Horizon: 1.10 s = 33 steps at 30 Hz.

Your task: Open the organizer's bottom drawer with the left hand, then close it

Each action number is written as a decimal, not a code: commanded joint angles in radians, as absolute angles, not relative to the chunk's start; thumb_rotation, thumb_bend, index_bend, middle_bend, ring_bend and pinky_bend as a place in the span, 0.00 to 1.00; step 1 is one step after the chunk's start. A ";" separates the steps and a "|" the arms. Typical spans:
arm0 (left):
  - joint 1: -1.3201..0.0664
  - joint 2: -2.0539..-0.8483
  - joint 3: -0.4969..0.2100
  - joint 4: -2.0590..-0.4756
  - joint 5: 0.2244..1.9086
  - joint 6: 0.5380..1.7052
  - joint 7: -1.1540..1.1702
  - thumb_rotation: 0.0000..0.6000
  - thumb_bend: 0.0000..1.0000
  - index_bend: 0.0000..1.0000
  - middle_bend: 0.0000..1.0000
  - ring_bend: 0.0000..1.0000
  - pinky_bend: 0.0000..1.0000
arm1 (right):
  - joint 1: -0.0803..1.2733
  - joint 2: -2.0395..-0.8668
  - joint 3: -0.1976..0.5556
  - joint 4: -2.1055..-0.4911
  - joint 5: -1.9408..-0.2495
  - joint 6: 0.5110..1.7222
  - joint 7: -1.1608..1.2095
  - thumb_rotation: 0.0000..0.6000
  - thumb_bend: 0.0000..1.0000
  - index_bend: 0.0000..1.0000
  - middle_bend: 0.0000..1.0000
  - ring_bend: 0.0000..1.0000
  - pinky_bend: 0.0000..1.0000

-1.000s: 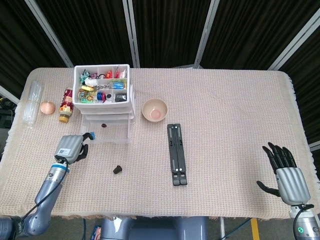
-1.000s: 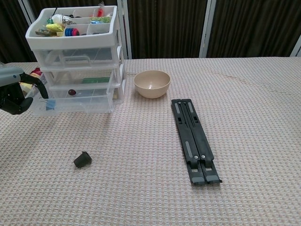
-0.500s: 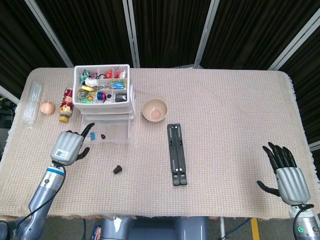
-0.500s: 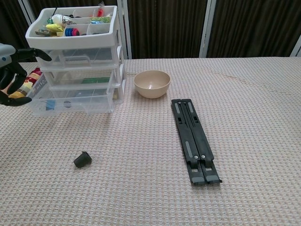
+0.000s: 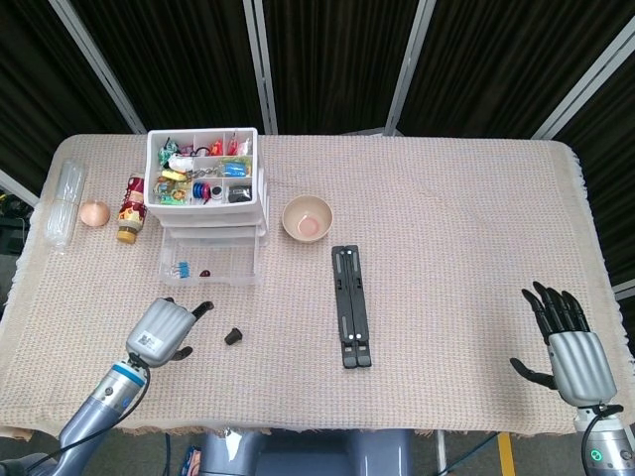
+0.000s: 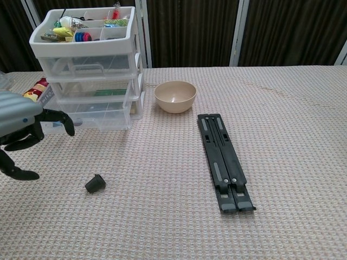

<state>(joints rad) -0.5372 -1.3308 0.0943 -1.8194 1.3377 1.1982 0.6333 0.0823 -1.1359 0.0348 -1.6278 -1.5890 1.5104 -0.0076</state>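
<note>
The left robot hand (image 5: 167,330) has let go of the bottom drawer (image 5: 206,265) and drawn back.

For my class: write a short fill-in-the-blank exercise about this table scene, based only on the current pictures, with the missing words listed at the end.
1. The bottom drawer of the organizer is pulled ____.
2. The left hand holds ____.
3. The small black object lies between the left hand and the folded ____ stand.
4. The beige ____ sits to the right of the organizer.

Missing words: out; nothing; black; bowl
</note>
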 commanded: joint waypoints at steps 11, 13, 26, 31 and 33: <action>-0.631 -1.481 0.029 -1.677 1.199 1.023 0.750 1.00 0.14 0.38 1.00 0.89 0.73 | 0.083 -1.134 0.037 -1.624 -1.587 1.510 0.002 1.00 0.06 0.07 0.00 0.00 0.00; -0.643 -1.496 0.023 -1.661 1.198 1.010 0.759 1.00 0.14 0.36 1.00 0.89 0.73 | 0.083 -1.133 0.037 -1.624 -1.587 1.510 0.004 1.00 0.06 0.07 0.00 0.00 0.00; -0.682 -1.545 0.020 -1.621 1.179 0.960 0.786 1.00 0.14 0.35 1.00 0.89 0.73 | 0.082 -1.132 0.039 -1.623 -1.588 1.514 0.012 1.00 0.06 0.07 0.00 0.00 0.00; -0.694 -1.544 0.023 -1.616 1.161 0.945 0.803 1.00 0.14 0.35 1.00 0.89 0.73 | 0.082 -1.132 0.039 -1.622 -1.588 1.515 0.011 1.00 0.06 0.07 0.00 0.00 0.00; -0.698 -1.544 0.024 -1.615 1.157 0.942 0.806 1.00 0.15 0.35 1.00 0.89 0.73 | 0.083 -1.132 0.039 -1.622 -1.588 1.515 0.011 1.00 0.06 0.07 0.00 0.00 0.00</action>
